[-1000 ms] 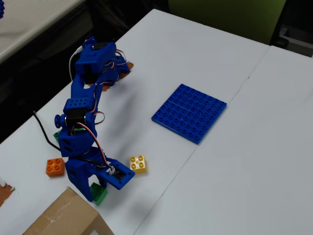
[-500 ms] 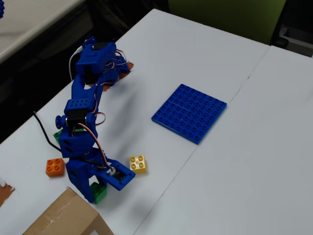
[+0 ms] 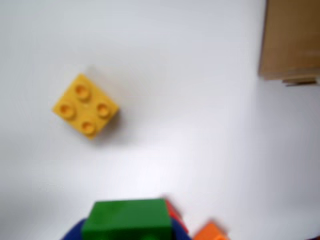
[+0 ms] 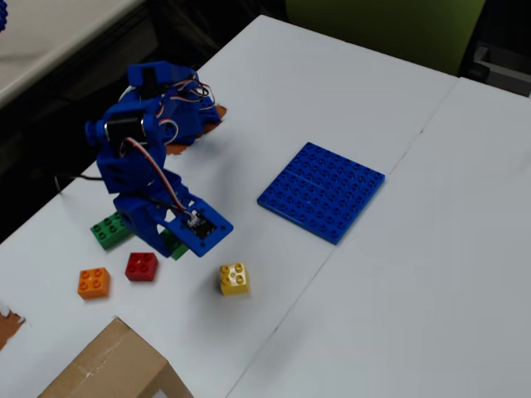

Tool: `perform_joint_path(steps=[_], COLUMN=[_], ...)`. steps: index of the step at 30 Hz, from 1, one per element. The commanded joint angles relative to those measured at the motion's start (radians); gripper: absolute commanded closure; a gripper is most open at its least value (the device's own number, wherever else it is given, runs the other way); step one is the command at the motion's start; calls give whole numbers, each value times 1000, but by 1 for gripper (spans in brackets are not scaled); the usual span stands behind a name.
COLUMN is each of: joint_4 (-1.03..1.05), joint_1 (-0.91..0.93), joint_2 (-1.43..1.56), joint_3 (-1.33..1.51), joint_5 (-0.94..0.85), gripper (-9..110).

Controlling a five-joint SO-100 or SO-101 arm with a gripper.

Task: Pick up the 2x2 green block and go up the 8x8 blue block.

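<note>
Gripper (image 4: 172, 245): jaws closed on the small green block (image 3: 127, 218); in wrist view the block fills the bottom edge, blue finger parts at both sides of it. In fixed view only a green sliver shows under the blue arm (image 4: 141, 178), raised off the table.
Small green block, place: in the gripper, above the white table (image 4: 332, 99), left of the blue plate in fixed view & well apart from it.
Blue plate (image 4: 322, 191): flat on the table, mid-right in fixed view, nothing on it; not in wrist view.
Yellow block (image 4: 234, 279): 4 studs, on the table just below-right of the gripper in fixed view; upper left in wrist view, turned cornerwise, clear of the gripper.
Red block (image 4: 141, 266): on the table, lower left of the gripper; a red edge shows beside the green block in wrist view.
Orange block (image 4: 94, 283): left of the red one, close but not touching.
Long green block (image 4: 111, 229): on the table behind the arm, partly hidden.
Cardboard box (image 4: 108, 369): bottom-left corner in fixed view; top right in wrist view.
</note>
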Motion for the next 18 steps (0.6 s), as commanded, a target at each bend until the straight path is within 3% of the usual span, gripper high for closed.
perform_joint_path(steps=[1,10,18], joint_4=[41,40,38], joint_1=[-98,-462,-733], joint_2=[267,443,476], joint_3=[172,324,324], joint_5=[153,506,667], gripper=[96,97,98])
